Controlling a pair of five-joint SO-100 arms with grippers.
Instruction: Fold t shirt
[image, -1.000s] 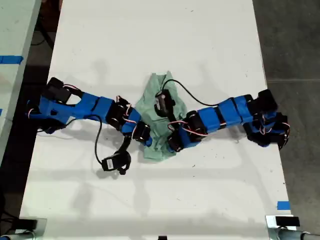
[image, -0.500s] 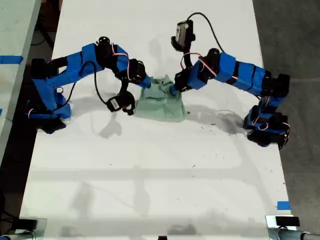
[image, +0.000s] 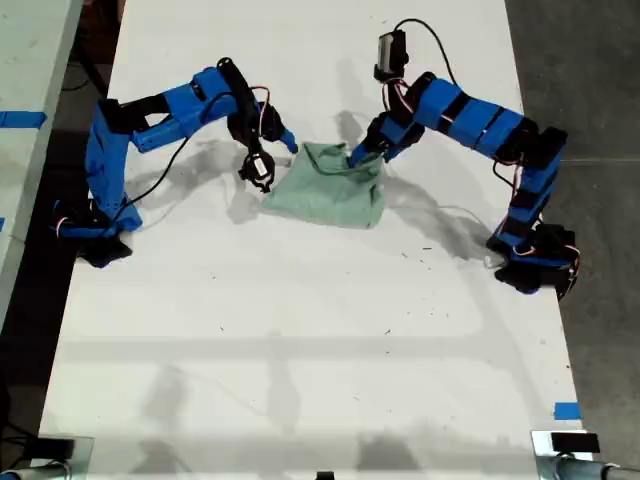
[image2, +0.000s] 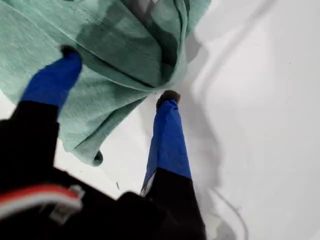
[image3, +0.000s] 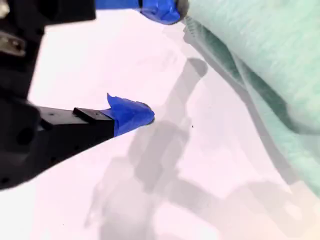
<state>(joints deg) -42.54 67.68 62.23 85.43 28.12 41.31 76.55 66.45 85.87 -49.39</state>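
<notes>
Well, the t shirt (image: 330, 200) looks at least partly folded to me. It lies as a compact, roughly rectangular bundle with layers doubled over, though its far edge is uneven and one loose flap shows in my first wrist view. I judge that a tidying fold or a smoothing pass is left.

My first gripper (image2: 119, 72) has its fingers apart. One rests over the fabric and the other hovers above the table (image: 300, 350) just beside the hem, so nothing is clamped. My second gripper (image3: 156, 61) is also spread wide, with bare table between the fingers and the cloth just beside one tip.

The bundle sits toward the upper middle of the exterior view, well away from the table's side edges. A broad stretch of bare table lies below it, giving room to drag or flip.
</notes>
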